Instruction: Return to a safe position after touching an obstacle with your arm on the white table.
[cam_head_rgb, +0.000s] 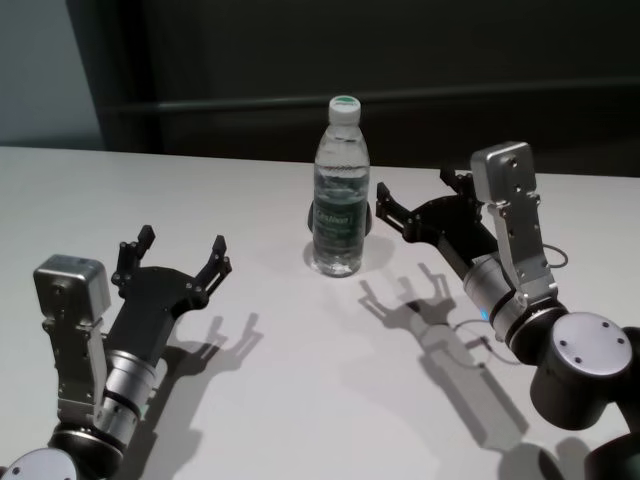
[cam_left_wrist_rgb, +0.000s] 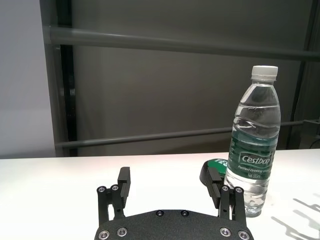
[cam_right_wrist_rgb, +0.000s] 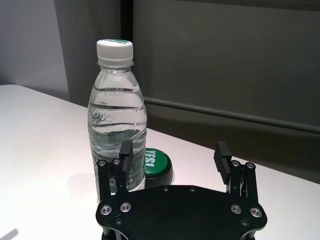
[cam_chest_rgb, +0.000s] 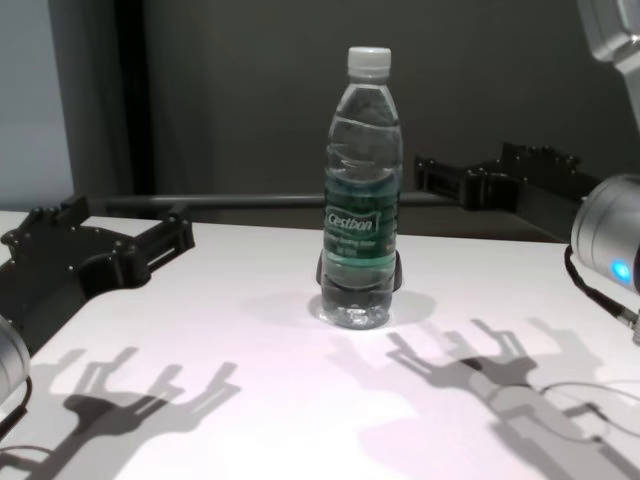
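Both sets of jaws stand wide and hold nothing. On the robot's left, the left gripper (cam_head_rgb: 180, 256) hovers low over the white table (cam_head_rgb: 250, 400), well apart from the obstacle (cam_head_rgb: 340, 200), a clear water bottle near the table's middle. The bottle stands upright, its long axis vertical, white cap up, green label facing the robot. A dark round button with a green top (cam_right_wrist_rgb: 156, 162) sits just behind it. On the right, the right gripper (cam_head_rgb: 415, 195) is close beside the bottle, one finger near its label; whether it touches cannot be told. Retreating well likely means drawing that arm straight back and away, with no sideways sweep that could tip the tall bottle.
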